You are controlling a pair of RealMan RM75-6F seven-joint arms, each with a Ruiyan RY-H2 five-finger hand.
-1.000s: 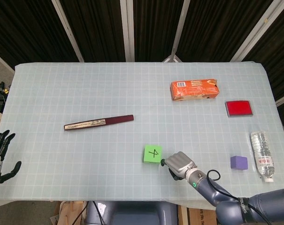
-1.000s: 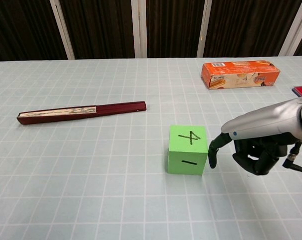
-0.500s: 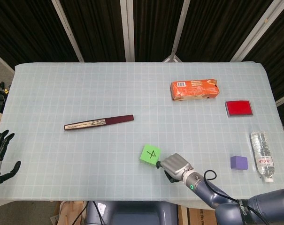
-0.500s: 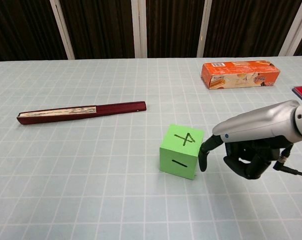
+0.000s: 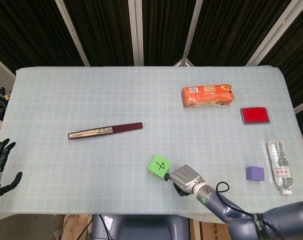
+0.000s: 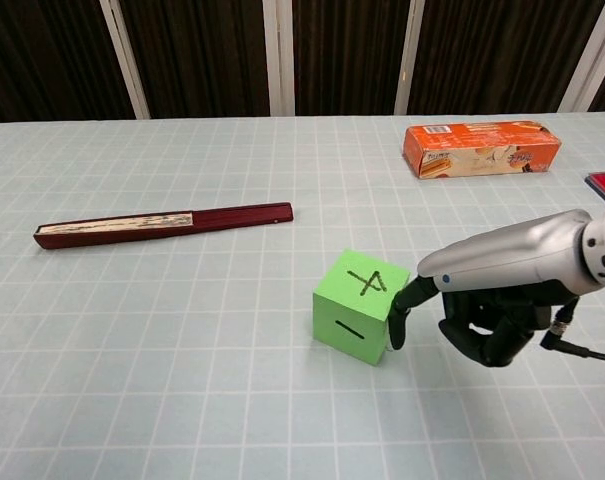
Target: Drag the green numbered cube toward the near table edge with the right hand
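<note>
Table (image 5: 66, 95) cover looks like matt pale cloth with a printed grid. Cube (image 6: 359, 319) matt green, smooth, black marker-like digits. My right hand (image 6: 492, 295): smooth silvery satin shell on the back, fingers (image 6: 400, 310) dull black plastic or rubber. Box (image 6: 481, 148) glossy printed card. Fan (image 6: 162, 224): dark glossy wood-like slats, pale paper edge.

The right hand (image 6: 487, 300) has a silver metal back, black fingers (image 6: 399, 312), a thin black cable and a small green light at the wrist.
</note>
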